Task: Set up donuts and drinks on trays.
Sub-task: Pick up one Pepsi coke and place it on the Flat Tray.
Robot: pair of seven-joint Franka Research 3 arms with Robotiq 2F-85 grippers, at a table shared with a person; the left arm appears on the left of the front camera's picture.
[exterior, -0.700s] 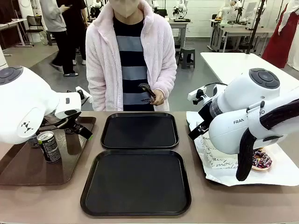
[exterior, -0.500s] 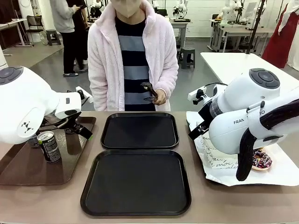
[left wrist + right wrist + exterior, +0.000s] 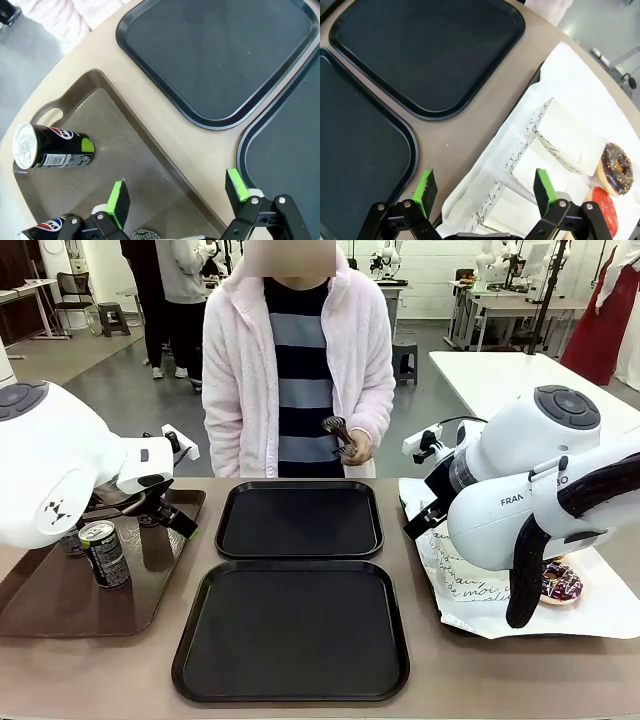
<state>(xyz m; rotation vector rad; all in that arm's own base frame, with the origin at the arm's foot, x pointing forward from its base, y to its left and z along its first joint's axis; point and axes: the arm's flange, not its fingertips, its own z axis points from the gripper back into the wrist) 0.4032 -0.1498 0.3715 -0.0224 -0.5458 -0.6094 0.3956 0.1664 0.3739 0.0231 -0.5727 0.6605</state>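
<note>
Cans [image 3: 52, 146]: waiting on brown tray [image 3: 130, 150]; donuts [image 3: 616, 167] on white paper [image 3: 580, 90]; 2 black trays [image 3: 298, 520] bare. Opening step. Left pincer [image 3: 176, 189] wide over brown tray, right pincer [image 3: 485, 184] wide, empty. Next, likely: lower onto 1 can.

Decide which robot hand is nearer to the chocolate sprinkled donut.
Right. The right hand hangs open above the white-paper-lined tray, the chocolate sprinkled donut near one finger; the left hand is at the other side, above the brown tray.

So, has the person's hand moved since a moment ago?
Yes. The hand has shifted toward the robot's right, now nearer the far tray's right corner.
</note>
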